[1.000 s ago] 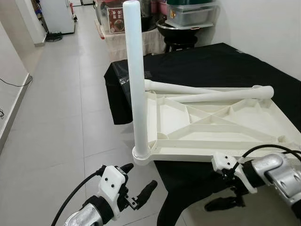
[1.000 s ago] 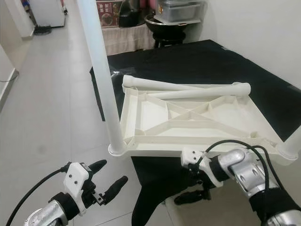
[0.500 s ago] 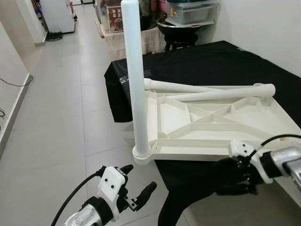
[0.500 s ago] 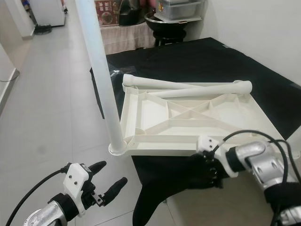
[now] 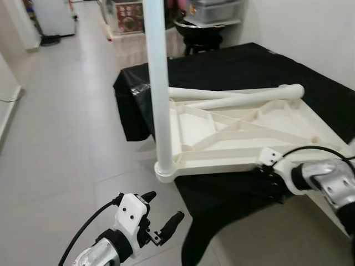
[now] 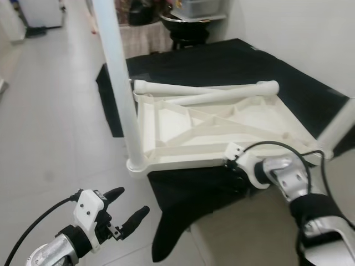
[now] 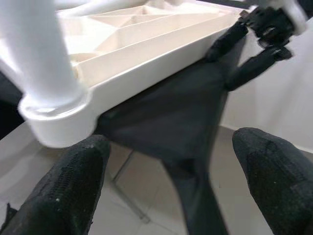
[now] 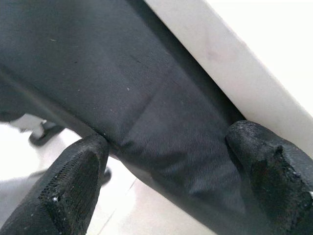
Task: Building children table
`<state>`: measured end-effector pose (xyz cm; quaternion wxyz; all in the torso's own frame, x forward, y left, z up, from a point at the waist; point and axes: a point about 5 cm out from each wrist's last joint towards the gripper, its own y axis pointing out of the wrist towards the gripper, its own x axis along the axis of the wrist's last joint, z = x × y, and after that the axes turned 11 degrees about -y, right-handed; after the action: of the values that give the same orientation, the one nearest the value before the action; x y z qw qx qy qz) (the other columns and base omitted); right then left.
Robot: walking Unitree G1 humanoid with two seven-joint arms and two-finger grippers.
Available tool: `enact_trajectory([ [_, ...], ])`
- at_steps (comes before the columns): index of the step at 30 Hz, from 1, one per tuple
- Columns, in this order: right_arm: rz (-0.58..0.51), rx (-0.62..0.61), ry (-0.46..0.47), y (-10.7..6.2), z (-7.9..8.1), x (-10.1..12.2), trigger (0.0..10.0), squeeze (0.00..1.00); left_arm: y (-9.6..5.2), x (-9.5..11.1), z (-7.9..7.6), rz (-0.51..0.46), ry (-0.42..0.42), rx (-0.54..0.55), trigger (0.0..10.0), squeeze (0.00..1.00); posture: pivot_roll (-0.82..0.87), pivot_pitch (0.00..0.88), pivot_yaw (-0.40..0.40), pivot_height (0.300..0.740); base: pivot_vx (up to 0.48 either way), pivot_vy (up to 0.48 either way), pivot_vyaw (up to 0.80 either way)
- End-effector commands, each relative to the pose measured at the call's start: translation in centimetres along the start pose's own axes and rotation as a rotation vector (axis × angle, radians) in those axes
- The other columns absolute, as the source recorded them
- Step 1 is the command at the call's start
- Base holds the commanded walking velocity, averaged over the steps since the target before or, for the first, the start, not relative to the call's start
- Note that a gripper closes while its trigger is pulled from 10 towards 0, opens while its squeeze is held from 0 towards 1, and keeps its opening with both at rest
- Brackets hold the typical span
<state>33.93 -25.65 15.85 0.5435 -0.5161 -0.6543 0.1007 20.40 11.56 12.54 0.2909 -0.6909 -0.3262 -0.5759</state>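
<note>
A white plastic tabletop [image 5: 244, 133] lies upside down on a black cloth [image 5: 233, 66], ribs facing up. One white leg [image 5: 158, 83] stands upright in its near left corner socket [image 7: 54, 115]. Two loose legs [image 5: 233, 95] lie along the far edge. Another upright leg [image 6: 337, 126] shows at the near right corner. My right gripper [image 8: 171, 186] is open against the hanging cloth just under the tabletop's near edge [image 8: 234, 68]; the left wrist view shows it too [image 7: 220, 71]. My left gripper [image 5: 163, 205] is open, at about table height, short of the socket corner.
Grey tiled floor [image 5: 61, 127] stretches to the left and back. Behind the cloth stand a black stool [image 5: 202, 33] and shelves with bins [image 5: 213, 10]. A white wall [image 5: 310, 33] runs along the right. The cloth hangs down off the near edge [image 6: 177, 221].
My right gripper has moved to just under the tabletop's near rim. The camera has shifted a little. The left gripper has moved too, still open.
</note>
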Motion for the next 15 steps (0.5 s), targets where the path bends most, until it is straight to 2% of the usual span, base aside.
enact_trajectory([
  [1, 0.018, -0.184, 0.032, -0.8, -1.8, 0.3, 10.0, 0.00, -0.2, -0.3, 0.0, 0.027, -0.006, -0.001, 10.0, 0.00, 0.05, 0.143, 0.018, 0.740, 0.000, 0.000, 0.00],
  [2, 0.018, -0.184, 0.032, -0.8, -1.8, 0.3, 10.0, 0.00, -0.2, -0.3, 0.0, 0.027, -0.006, -0.001, 10.0, 0.00, 0.05, 0.143, 0.018, 0.740, 0.000, 0.000, 0.00],
  [4, 0.028, -0.322, 0.063, -0.7, -3.4, 1.1, 10.0, 0.00, -0.3, -0.3, -0.2, 0.026, -0.007, 0.002, 10.0, 0.00, 0.06, 0.149, 0.016, 0.740, 0.000, 0.000, 0.00],
  [8, 0.050, -0.413, 0.074, -0.8, -4.5, 1.5, 10.0, 0.00, -0.4, -0.3, -0.3, 0.026, -0.008, 0.006, 10.0, 0.00, 0.07, 0.151, 0.013, 0.740, 0.000, 0.000, 0.00],
  [15, 0.090, -0.463, 0.062, -1.4, -5.3, 1.2, 10.0, 0.00, -0.4, -0.4, -0.3, 0.026, -0.013, 0.010, 10.0, 0.00, 0.07, 0.153, 0.011, 0.740, 0.000, 0.000, 0.00],
])
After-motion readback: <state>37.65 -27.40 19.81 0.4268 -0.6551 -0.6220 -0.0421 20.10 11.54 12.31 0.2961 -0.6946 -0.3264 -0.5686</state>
